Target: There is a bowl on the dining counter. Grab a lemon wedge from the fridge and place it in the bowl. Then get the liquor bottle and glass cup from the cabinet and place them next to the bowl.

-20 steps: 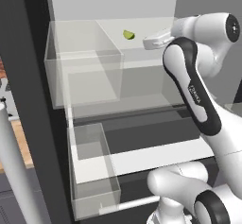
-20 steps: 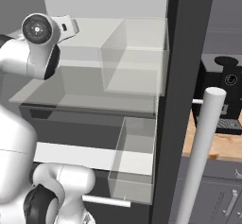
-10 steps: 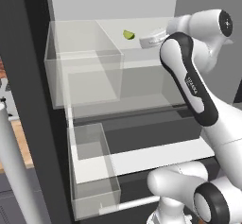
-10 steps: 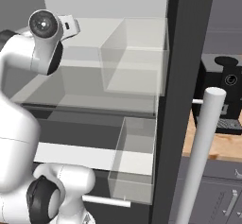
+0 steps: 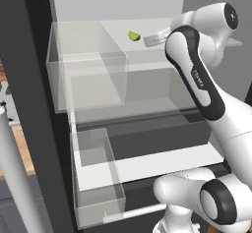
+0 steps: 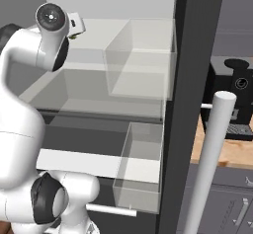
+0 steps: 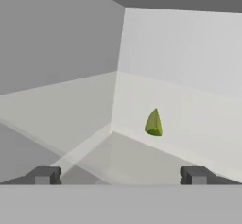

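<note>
A small yellow-green lemon wedge (image 5: 134,36) lies on the top shelf of the open fridge, near the back wall. In the hand view the lemon wedge (image 7: 153,123) sits ahead of the gripper (image 7: 120,175), a little right of centre and some way off. The two dark fingertips (image 7: 44,175) stand far apart with nothing between them, so the gripper is open. In the left base view the hand reaches in from the right, just right of the wedge and not touching it. The bowl, liquor bottle, glass cup and cabinet are out of view.
Clear plastic bins hang in the fridge: a large one on the upper shelf (image 5: 86,77) and a narrow one lower down (image 5: 96,178). The dark fridge door edge (image 6: 190,95) and its round handle bar (image 6: 210,164) stand to the right. A coffee machine (image 6: 236,97) sits on a wooden counter beyond.
The arm has pushed further into the fridge along the top shelf, bringing the hand closer to the lemon wedge. The gripper stays open.
</note>
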Tool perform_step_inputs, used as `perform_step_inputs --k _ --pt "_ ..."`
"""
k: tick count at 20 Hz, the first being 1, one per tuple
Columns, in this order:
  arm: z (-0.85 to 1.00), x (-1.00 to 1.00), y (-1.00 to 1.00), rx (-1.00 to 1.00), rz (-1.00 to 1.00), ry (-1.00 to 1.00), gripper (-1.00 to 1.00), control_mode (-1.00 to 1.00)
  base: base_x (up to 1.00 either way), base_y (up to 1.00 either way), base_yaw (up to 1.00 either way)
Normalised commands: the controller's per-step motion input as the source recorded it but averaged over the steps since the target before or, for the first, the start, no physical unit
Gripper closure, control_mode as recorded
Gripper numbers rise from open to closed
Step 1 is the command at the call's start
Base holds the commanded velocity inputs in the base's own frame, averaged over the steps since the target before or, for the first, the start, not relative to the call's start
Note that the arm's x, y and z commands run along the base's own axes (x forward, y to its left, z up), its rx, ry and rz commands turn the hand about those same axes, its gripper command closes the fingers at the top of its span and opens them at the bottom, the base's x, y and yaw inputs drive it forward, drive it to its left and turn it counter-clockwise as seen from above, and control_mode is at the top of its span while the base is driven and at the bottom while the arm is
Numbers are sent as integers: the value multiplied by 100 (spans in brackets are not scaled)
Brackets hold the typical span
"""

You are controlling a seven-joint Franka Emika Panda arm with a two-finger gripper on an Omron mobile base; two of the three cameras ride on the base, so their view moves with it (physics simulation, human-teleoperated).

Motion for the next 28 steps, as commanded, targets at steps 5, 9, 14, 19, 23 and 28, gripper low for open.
perform_step_inputs --k 5,9,14,19,23,28 --pt "0 2 0 0 0 0 -100 -100 0 0 0" --pt "0 7 -1 0 0 0 -100 -100 0 0 0" --pt "0 6 0 0 -16 0 -100 -100 0 0 0" --pt "0 1 0 0 -13 0 -100 -100 0 0 0" --pt "0 2 0 0 0 0 -100 -100 0 0 0" --pt "-3 12 0 1 0 3 -100 -100 0 0 0"
